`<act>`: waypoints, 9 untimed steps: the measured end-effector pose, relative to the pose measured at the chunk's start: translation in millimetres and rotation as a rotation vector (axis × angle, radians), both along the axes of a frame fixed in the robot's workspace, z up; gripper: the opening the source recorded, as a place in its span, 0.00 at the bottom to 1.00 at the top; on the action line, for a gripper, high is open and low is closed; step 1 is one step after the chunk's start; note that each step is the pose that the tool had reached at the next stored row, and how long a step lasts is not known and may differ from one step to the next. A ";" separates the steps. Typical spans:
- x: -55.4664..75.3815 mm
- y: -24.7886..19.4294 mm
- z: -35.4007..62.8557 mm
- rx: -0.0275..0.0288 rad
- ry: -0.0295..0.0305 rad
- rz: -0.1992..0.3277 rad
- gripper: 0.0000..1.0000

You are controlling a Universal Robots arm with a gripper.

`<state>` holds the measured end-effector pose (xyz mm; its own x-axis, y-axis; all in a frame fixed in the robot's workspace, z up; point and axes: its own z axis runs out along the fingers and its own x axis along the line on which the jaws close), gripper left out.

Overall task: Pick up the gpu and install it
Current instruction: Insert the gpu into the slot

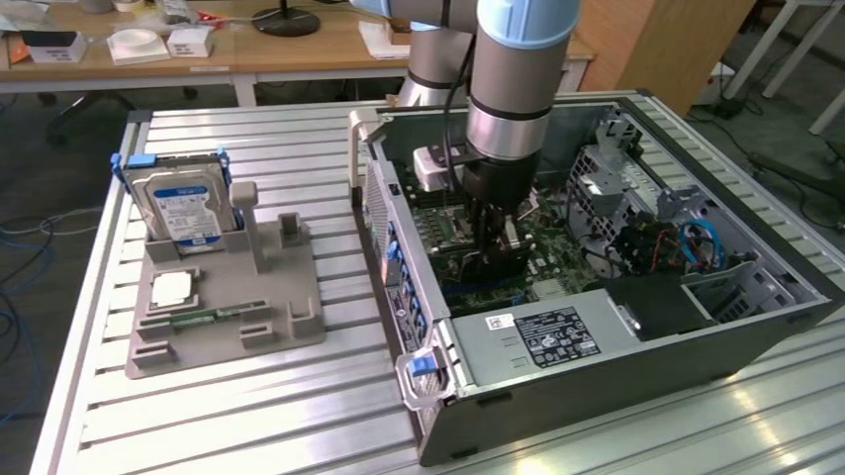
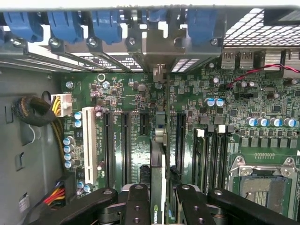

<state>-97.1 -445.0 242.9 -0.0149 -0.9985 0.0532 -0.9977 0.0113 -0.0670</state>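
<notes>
The gpu appears edge-on in the wrist view as a thin dark card. It stands upright over the green motherboard, between the long black slots. Its silver bracket end reaches toward the case's rear slot openings. My gripper is shut on the card, with one black finger on each side of it. Whether the card sits fully in a slot cannot be told. In the exterior view the gripper reaches straight down into the open computer case, low over the board.
Blue card latches line the rear of the case. An empty CPU socket and cable bundles lie nearby. On the exterior view's left, a grey holder carries a hard drive and a green memory stick.
</notes>
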 end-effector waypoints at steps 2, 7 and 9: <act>-1.0 0.0 -1.8 -0.0003 0.0001 0.000 0.26; -1.1 0.0 -2.2 -0.0001 0.0000 0.000 0.26; -1.1 0.0 -2.2 0.0001 -0.0001 0.000 0.26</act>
<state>-98.2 -445.0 240.7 -0.0149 -0.9985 0.0531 -0.9977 0.0113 -0.0670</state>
